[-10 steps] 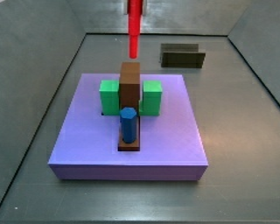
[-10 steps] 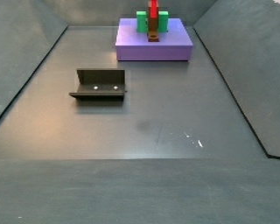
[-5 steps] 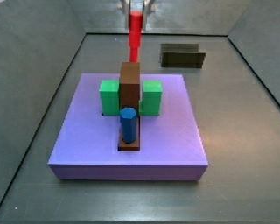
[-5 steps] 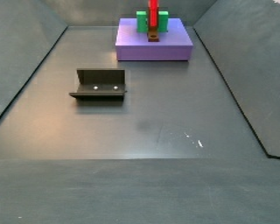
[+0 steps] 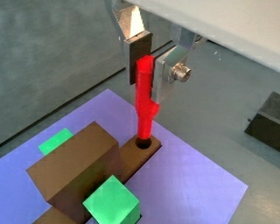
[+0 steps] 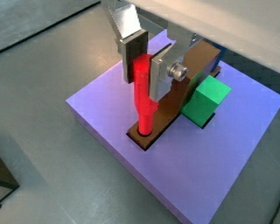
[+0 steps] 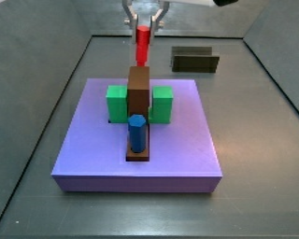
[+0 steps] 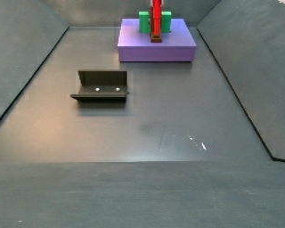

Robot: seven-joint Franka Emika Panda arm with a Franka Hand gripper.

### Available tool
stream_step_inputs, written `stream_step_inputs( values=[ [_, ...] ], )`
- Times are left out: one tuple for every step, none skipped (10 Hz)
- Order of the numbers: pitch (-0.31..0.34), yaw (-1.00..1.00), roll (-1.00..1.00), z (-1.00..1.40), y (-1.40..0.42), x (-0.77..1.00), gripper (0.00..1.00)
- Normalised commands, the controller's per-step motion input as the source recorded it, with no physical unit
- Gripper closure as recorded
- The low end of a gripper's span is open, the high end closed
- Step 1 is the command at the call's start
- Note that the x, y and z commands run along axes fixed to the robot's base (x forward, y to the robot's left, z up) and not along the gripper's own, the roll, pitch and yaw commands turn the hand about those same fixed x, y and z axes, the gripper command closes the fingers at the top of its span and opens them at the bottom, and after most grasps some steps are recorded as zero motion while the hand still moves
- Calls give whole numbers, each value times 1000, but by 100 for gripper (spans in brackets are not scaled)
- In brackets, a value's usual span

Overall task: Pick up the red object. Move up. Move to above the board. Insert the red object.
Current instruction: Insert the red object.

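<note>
My gripper (image 5: 150, 63) is shut on the upper end of the red object (image 5: 143, 101), a thin red peg that hangs upright. In both wrist views its lower tip hangs just above a dark hole at one end of the brown board (image 5: 74, 166). In a side view the gripper (image 7: 143, 25) holds the red object (image 7: 142, 45) over the far end of the board (image 7: 139, 91). The part of the peg between the pads shows in the wrist views.
The board lies on a lavender slab (image 7: 177, 154) between two green cubes (image 7: 117, 105) (image 7: 163, 105). A blue peg (image 7: 135, 133) stands in the board's near end. The fixture (image 7: 194, 61) stands on the grey floor beyond the slab, and the fixture (image 8: 101, 86) shows again there.
The gripper has come down with the red object: its fingers now show in the side view, and the peg's tip has sunk to just above the far end of the board.
</note>
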Motion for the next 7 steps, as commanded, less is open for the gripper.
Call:
stream_step_inputs(
  values=[
    [-6,0,9,-183,-63,160,100],
    [0,0,0,-134,-86,189,100],
    [0,0,10,-157,-40,171,100],
    [0,0,64,-211,0,54,100],
    [0,0,116,-206,0,-3,100],
    [0,0,129,-211,40,-146,100],
    [0,-23,44,-129,11,-206,100]
  ],
)
